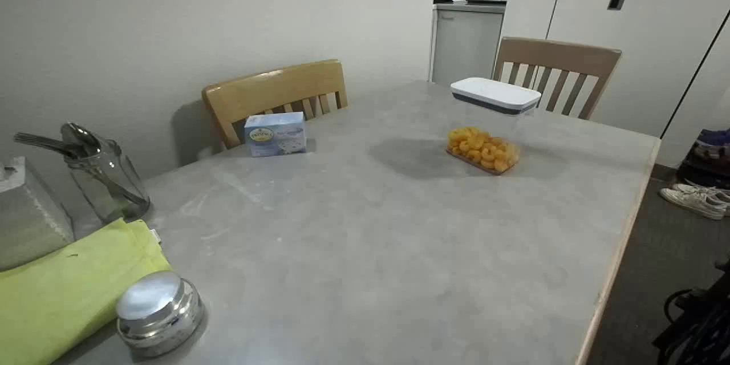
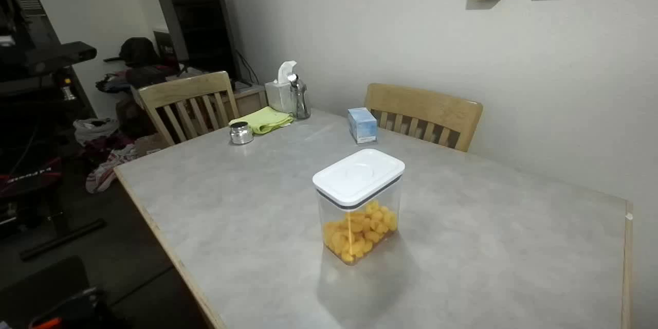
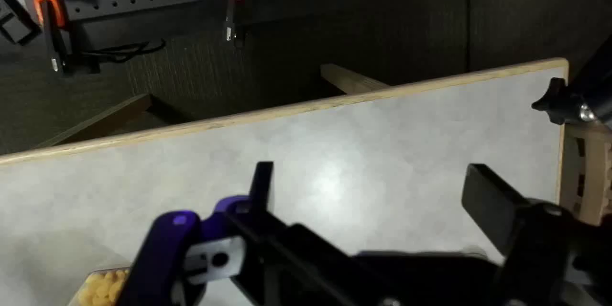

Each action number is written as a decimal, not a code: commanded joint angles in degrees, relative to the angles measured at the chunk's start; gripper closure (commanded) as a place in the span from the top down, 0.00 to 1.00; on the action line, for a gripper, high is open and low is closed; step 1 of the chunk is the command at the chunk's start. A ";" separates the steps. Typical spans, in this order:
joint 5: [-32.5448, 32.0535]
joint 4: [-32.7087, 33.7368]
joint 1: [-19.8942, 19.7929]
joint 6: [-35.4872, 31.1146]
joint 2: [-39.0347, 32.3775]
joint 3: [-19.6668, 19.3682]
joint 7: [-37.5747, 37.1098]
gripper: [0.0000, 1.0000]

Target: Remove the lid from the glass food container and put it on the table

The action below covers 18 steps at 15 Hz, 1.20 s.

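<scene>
Three chairs point(image 1: 279, 85) point(image 1: 559, 57) point(image 2: 185, 88) are spotted at the table point(image 1: 370, 274); on it, one food container point(image 2: 333, 212), one tea box point(image 1: 279, 136), one cloth point(image 2: 267, 120) are counted, and above it, one lid point(image 2: 359, 175)!

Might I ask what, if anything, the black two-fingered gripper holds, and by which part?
Nothing: the gripper is open; the white rectangular lid sits on the clear rectangular container.

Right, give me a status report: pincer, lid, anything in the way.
Pincer open, empty. Lid on the food container, not yet removed. Pale blue box stands apart from both, likely no hindrance.
</scene>
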<state>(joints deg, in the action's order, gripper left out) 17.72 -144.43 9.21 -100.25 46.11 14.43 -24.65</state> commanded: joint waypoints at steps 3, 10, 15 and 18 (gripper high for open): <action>0.47 0.16 -0.94 0.32 0.12 0.63 0.51 1.00; -0.02 0.16 -0.81 1.38 -0.32 -1.34 3.82 1.00; -2.61 -0.55 -5.04 0.16 -1.04 -8.15 10.02 1.00; -6.01 -1.05 -8.95 -1.69 -2.84 -13.79 15.24 1.00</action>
<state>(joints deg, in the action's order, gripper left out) 13.99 -145.01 3.89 -100.23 45.69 4.55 -14.83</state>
